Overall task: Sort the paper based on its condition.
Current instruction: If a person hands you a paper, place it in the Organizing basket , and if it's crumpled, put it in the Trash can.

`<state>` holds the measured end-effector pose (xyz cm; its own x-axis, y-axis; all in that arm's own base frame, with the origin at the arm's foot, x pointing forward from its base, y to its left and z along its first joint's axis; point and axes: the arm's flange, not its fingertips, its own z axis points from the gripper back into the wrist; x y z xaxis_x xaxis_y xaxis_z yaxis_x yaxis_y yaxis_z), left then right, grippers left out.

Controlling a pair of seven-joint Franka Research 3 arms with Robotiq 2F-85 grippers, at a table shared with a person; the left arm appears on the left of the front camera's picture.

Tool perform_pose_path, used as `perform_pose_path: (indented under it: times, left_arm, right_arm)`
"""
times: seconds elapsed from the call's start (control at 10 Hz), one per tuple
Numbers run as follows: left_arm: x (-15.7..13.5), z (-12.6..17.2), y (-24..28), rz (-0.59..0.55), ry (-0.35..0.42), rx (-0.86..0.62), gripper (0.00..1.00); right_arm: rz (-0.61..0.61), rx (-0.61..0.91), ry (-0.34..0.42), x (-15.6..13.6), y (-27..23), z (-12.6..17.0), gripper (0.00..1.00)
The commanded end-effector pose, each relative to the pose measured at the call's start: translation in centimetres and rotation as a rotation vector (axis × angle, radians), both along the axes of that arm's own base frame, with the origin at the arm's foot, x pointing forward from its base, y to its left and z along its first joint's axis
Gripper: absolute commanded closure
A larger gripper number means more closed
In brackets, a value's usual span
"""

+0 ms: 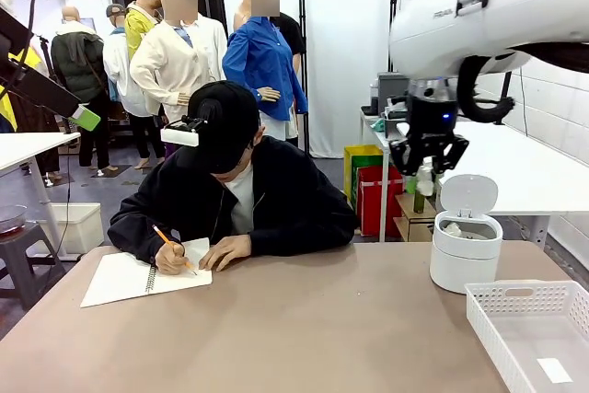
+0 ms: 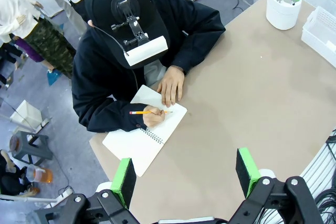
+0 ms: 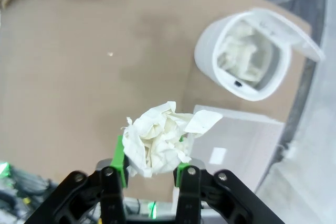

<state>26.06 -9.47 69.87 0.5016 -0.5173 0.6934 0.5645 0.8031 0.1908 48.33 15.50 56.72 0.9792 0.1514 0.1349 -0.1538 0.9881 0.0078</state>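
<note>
Paper lump [image 3: 157, 140], white and crumpled, is clamped between the green pads [image 3: 119, 157] of the right tool [image 3: 150, 165], whose jaws are closed on it from both sides; jagged folds spill out above the fingertips. In the right wrist view the lump hangs in the air well above the bench [image 3: 79, 51], over the near edge of the basket [image 3: 247, 129]. A flat slip [image 3: 217, 155] lies on the basket's floor. Beyond the basket stands the white bin [image 3: 210, 51] with its lid [image 3: 302, 40] swung open and more crumpled paper [image 3: 239, 53] inside. From the front, the right tool [image 1: 427, 167] hangs up and to the left of the raised lid [image 1: 467, 195], apart from it, with the bin [image 1: 465, 269] on the bench [image 1: 322, 329] below and the basket [image 1: 488, 296] nearer the camera, the slip [image 1: 554, 370] in it. The left tool [image 2: 186, 170] is high over the bench with its jaws wide apart and nothing between them. At the far side a person [image 1: 267, 200] leans over a notebook [image 1: 124, 278], pencil [image 1: 170, 244] in one hand, the other hand flat on the page.
</note>
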Motion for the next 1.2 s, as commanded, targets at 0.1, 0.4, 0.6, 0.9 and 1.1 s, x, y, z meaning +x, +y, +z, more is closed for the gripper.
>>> perform_pose_path:
  times: [0.1, 0.4, 0.6, 0.9, 1.1]
  left_arm:
    - [0.0, 0.0, 0.0, 0.001, -0.001, 0.0, 0.0]
    - [0.0, 0.0, 0.0, 0.001, -0.001, 0.0, 0.0]
    - [0.0, 0.0, 0.0, 0.001, -0.001, 0.0, 0.0]
    - [0.0, 0.0, 0.0, 0.001, -0.001, 0.0, 0.0]
    - [0.0, 0.0, 0.0, 0.001, -0.001, 0.0, 0.0]
  right_arm:
    - [-0.098, 0.004, 0.022, 2.4, -4.4, -1.5, 0.6]
    - [-0.146, -0.05, 0.004, 5.4, -8.1, -3.2, 0.6]
    - [-0.156, -0.099, -0.001, 7.7, -10.0, -4.8, 0.6]
    - [-0.148, -0.082, 0.019, 9.5, -11.1, -6.8, 0.6]
    - [-0.093, 0.013, 0.031, 8.5, -10.1, -7.1, 0.6]
